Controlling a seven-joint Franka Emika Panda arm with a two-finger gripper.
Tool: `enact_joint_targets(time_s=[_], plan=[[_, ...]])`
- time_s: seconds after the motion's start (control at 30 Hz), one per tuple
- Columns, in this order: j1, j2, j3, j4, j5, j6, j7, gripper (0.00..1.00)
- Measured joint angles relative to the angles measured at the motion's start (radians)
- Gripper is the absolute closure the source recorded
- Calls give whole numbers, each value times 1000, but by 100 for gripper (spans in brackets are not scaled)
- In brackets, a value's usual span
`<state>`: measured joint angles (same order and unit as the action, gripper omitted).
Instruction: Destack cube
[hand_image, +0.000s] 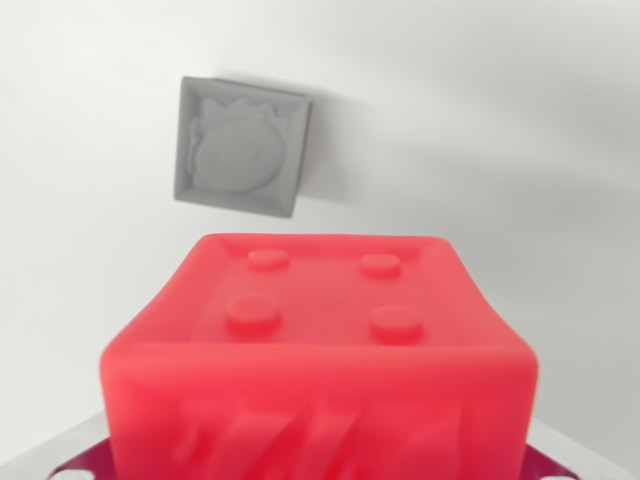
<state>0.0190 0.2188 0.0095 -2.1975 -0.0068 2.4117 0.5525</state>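
Presently the red cube (318, 350) fills the near view, held between the gripper's magenta (85, 462) finger pads; grey cube (240, 146) lies apart. End effector closed on the red cube. Carry the red cube sideways away from the grey cube and lower it.

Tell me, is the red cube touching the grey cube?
Apart. In the wrist view, bare white surface shows between the red cube and the grey cube, which sits higher in the picture with no edges meeting.

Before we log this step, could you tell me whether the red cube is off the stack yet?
Yes. The red cube fills the wrist view, studs up, held between the gripper's purple finger pads; the grey cube lies apart.
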Motion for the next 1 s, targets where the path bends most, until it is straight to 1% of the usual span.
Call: enact_joint_targets(time_s=[0.47,1.0], plan=[[-33,-8,-5,-48,1,39,-97,100],[-77,-13,-11,-100,2,86,-220,100]])
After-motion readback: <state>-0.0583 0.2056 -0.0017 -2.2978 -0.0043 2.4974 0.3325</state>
